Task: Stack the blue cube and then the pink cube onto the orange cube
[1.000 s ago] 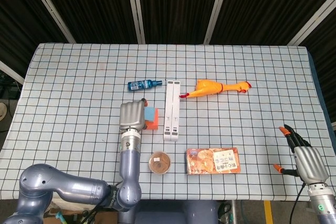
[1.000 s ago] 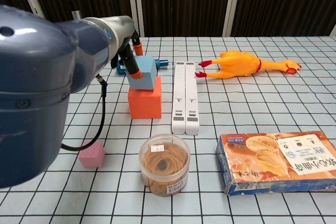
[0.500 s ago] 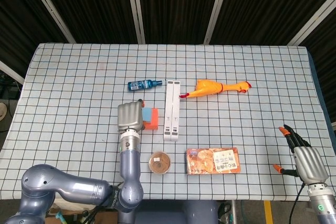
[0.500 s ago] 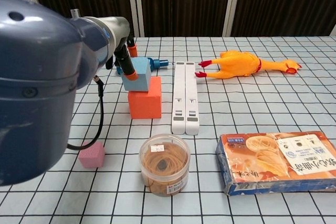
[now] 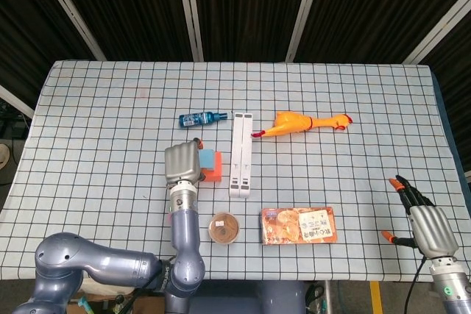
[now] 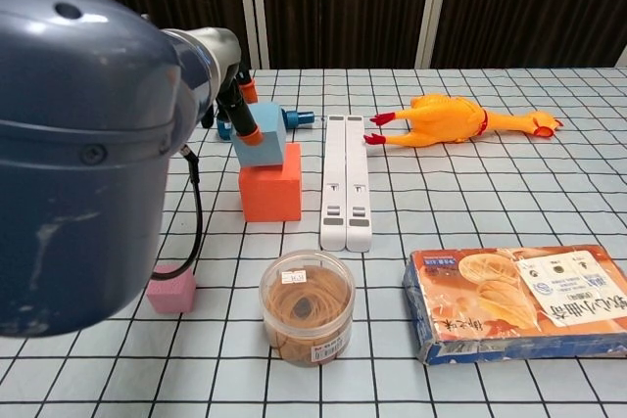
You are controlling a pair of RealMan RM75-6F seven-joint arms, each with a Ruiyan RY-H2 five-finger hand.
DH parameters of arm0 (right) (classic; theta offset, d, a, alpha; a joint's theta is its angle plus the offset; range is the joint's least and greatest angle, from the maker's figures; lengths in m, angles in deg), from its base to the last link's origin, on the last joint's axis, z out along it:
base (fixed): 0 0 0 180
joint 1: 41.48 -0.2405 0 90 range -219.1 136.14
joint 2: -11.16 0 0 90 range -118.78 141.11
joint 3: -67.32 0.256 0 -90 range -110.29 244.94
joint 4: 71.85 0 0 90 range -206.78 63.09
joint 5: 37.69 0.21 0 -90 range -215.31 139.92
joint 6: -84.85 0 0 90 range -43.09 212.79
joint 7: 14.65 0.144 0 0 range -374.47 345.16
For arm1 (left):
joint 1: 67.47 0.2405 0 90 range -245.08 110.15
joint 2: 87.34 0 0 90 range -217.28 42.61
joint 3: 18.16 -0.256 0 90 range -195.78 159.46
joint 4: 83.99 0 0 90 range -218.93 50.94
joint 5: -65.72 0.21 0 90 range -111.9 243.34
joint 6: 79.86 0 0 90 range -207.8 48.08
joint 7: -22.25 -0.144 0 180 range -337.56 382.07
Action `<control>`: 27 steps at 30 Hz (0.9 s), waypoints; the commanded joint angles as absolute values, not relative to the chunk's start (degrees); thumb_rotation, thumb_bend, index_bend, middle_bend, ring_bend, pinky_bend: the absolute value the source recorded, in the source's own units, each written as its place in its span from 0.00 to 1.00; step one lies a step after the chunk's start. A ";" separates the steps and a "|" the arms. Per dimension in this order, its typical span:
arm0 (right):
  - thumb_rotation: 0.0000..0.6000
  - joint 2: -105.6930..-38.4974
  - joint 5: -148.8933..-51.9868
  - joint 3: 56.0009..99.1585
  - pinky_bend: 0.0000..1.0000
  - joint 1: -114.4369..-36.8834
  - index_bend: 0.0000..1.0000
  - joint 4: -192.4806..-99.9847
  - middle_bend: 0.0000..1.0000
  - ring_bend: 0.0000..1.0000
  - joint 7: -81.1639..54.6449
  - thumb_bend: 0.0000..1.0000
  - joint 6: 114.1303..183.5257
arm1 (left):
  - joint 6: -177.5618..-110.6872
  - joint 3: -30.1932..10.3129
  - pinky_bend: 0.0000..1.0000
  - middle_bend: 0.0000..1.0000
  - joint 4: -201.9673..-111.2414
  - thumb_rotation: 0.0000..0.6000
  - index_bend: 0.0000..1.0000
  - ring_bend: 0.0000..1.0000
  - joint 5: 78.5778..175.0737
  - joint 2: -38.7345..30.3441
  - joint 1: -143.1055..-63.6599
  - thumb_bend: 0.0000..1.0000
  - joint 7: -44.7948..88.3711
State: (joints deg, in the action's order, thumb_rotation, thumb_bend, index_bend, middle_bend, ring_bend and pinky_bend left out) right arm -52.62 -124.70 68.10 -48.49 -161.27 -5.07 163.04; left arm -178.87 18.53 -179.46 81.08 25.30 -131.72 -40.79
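your left hand (image 6: 238,110) gripping the blue cube (image 6: 262,137) atop the orange cube (image 6: 270,188); right hand (image 5: 429,224) empty, fingers spread

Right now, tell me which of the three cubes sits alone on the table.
The small pink cube: it sits apart near the front, while the blue cube is atop the orange cube.

The head view looks steeply down from high over the whole table (image 5: 88,101). The chest view sits low and close at the near edge, facing across; both share the middle, with the white bar (image 5: 241,154).
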 commanded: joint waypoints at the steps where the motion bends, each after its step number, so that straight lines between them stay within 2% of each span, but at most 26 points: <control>1: 1.00 -52.64 -124.65 68.11 0.29 -48.50 0.09 -161.24 0.06 0.16 -5.08 0.06 162.99 | -179.35 19.17 0.79 0.85 -179.88 1.00 0.41 0.72 80.73 25.44 -131.62 0.36 -40.74; 11: 1.00 -52.53 -124.64 68.07 0.29 -48.48 0.09 -161.34 0.06 0.16 -4.93 0.06 163.01 | -179.77 20.76 0.79 0.85 -180.02 1.00 0.41 0.73 78.84 26.05 -131.78 0.36 -41.62; 27: 1.00 -52.60 -124.68 67.99 0.29 -48.61 0.09 -161.20 0.06 0.16 -4.86 0.06 162.74 | -179.45 21.09 0.79 0.85 -179.08 1.00 0.41 0.73 77.93 25.97 -132.42 0.36 -43.34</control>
